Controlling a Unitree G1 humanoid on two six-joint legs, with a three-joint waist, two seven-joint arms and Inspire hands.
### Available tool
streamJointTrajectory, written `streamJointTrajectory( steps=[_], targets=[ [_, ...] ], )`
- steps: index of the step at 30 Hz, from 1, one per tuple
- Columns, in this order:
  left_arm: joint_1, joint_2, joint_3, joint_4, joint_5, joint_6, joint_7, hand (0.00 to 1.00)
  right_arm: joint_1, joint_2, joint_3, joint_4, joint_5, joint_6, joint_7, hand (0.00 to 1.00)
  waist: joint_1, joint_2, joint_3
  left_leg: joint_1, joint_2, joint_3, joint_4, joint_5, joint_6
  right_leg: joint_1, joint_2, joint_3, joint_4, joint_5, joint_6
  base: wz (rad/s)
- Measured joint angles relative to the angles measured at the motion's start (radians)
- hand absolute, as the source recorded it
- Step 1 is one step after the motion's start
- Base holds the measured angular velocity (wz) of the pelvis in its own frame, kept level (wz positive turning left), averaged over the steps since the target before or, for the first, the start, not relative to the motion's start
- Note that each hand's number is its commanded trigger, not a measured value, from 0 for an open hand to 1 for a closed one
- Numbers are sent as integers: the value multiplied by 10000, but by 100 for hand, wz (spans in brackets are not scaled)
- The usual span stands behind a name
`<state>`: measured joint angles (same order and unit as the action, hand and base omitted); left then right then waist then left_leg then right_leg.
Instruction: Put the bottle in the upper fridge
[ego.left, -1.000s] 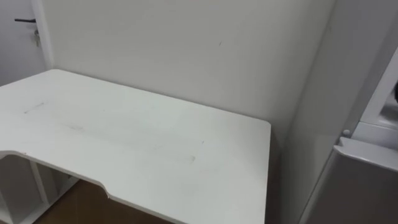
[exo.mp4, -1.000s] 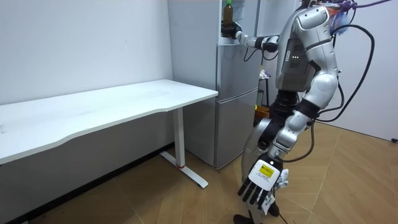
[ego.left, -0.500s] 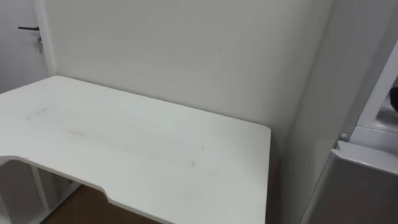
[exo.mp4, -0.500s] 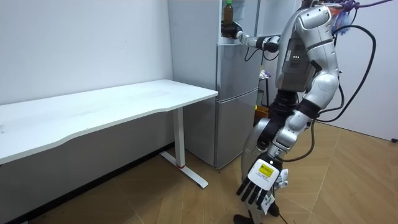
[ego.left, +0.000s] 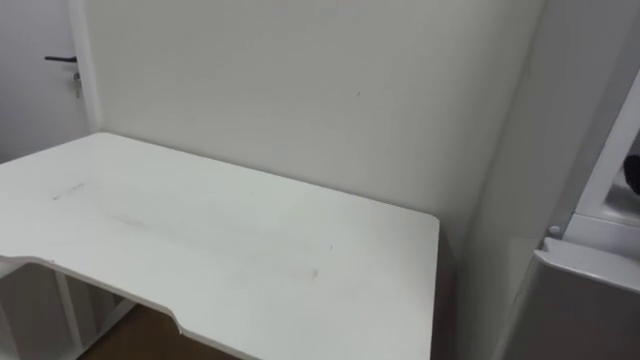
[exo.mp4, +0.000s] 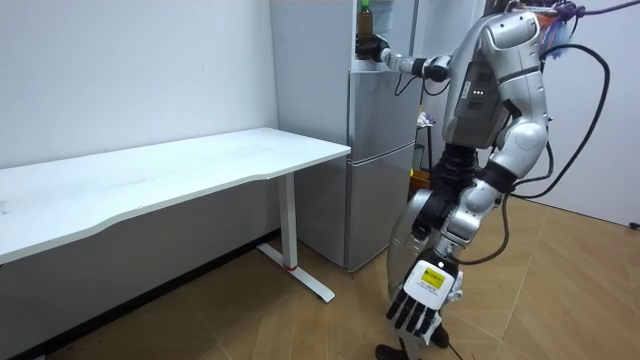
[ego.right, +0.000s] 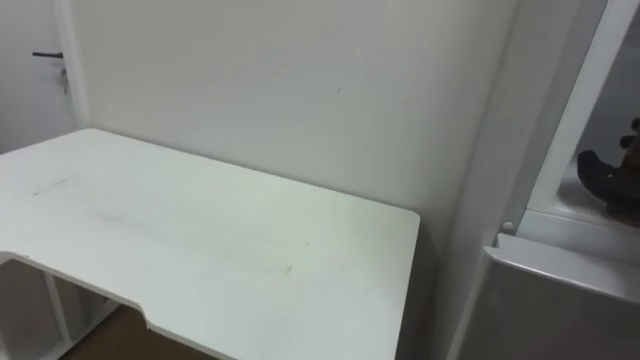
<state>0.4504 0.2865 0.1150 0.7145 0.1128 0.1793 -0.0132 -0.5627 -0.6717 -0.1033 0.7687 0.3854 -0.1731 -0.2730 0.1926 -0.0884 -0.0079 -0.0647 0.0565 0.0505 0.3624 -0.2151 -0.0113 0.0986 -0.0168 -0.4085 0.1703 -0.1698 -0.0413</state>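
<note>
Right arm stretched level to the open upper compartment of one fridge (exo.mp4: 380, 150), right hand (exo.mp4: 370, 48) curled at the base of one upright bottle (exo.mp4: 366, 16); left hand (exo.mp4: 422, 300) hangs low, fingers loosely straight; one table (exo.mp4: 180, 170) alongside.

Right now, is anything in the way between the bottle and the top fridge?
Nothing visible is. The right robot hand is up by the bottle at the open upper fridge, and no door or other thing shows between them.
</note>
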Motion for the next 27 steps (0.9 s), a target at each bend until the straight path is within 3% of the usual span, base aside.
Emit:
streamJointTrajectory(
  steps=[3,9,15,18,26,27],
  targets=[
    [-9,3,7,10,-3,55,0,0,25,-56,-67,31,-21,218,296,0,-19,-38,8,62,-1,-1,74,-63,6,92,3,1,9,-47,27,0],
    [-20,39,13,170,-5,173,-1,0,92,-184,-95,57,-866,291,689,0,-115,-234,70,16,-9,-53,125,-70,6,106,10,-75,-3,-91,68,2],
    [-119,91,13,150,-19,250,13,0,89,-306,-165,58,-2226,489,807,0,-153,-310,62,-127,-16,-200,271,-90,6,101,23,-219,-5,-89,66,8],
    [-196,160,10,148,-19,324,13,0,99,-304,-264,57,-2383,770,811,0,-152,-324,60,-114,-15,-254,345,-125,0,164,46,-248,-5,-97,73,5],
    [-279,175,10,143,-15,557,7,0,98,-308,-281,54,-2457,1083,811,0,-151,-385,56,-99,-11,-278,378,-128,-5,204,56,-268,-9,-94,74,0],
    [-291,176,10,142,-15,571,7,0,98,-308,-282,54,-2594,1086,811,52,-151,-389,56,-100,-12,-283,382,-129,-5,208,56,-274,-11,-94,73,0]
  ],
)
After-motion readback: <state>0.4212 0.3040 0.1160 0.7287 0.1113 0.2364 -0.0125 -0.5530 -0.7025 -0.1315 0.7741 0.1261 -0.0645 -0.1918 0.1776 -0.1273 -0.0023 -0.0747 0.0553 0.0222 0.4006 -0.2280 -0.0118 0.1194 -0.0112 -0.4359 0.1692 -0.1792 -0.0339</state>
